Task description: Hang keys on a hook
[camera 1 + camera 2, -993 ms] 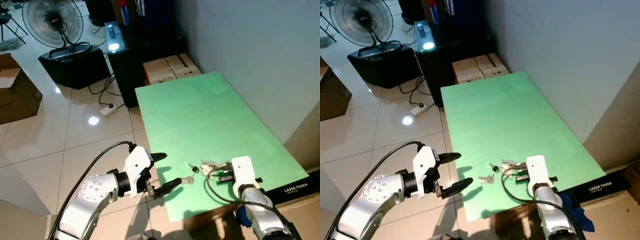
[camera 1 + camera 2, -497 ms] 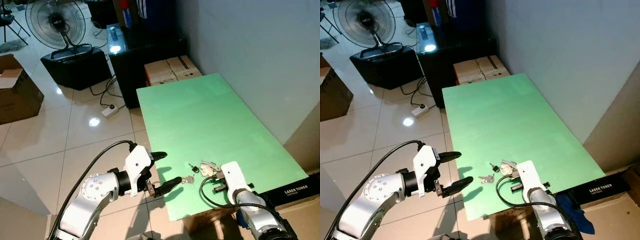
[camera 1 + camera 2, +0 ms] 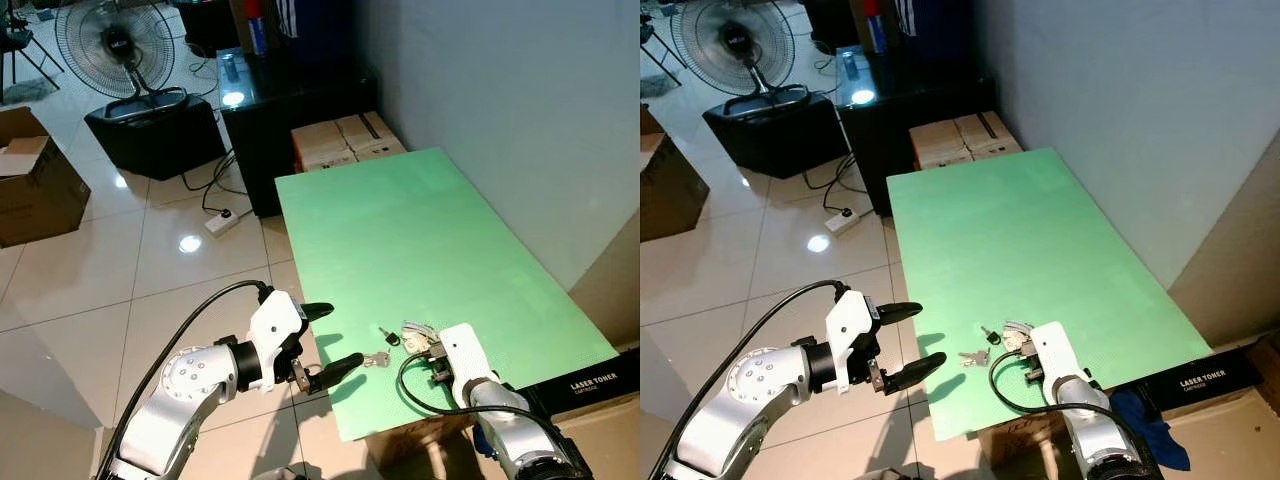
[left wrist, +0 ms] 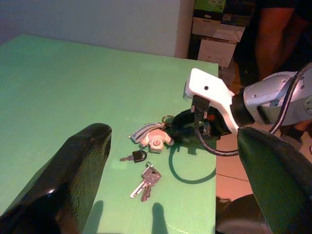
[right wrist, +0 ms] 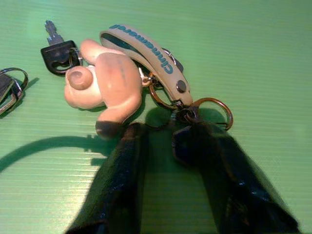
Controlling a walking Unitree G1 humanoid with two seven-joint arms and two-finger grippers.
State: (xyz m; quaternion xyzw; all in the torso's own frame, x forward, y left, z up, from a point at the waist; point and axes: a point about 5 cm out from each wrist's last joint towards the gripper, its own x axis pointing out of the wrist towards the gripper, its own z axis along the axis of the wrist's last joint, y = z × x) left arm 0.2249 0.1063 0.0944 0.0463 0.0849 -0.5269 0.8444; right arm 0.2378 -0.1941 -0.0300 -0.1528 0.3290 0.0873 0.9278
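Item: keys (image 5: 117,73), one bunch, lying flat on the green table (image 3: 400,230) near its front edge, lower centre-right of the left eye view; not yet lifted. Components: a pale, rounded rubbery figure charm (image 5: 102,85), smooth and matt; a grey-green strap fob (image 5: 146,53) with teal lettering and a rivet; linked brass-coloured metal rings (image 5: 214,109); a black-headed key (image 5: 58,48); a separate small pair of silver keys (image 4: 146,180) lying just beside, toward the table's front edge. Table surface: green corrugated plastic sheet, finely ribbed, matt. Right gripper (image 5: 168,141): glossy black fingers set low on the sheet, tips at the rings; jaws slightly apart, with rings lying between and at the tips, no firm clamp evident. Left gripper (image 3: 325,345): lower centre of the left eye view, off the table's front-left corner over the glossy tiled floor (image 3: 130,260), jaws wide apart, holding nothing. Progress: early stage, by judgement: the grasp is being set up; closing on a ring, lifting, carrying and hanging all remain. No hook can be identified in these views. Surroundings: cardboard boxes (image 3: 345,140) at the table's far end, a standing fan (image 3: 105,45) upper left.
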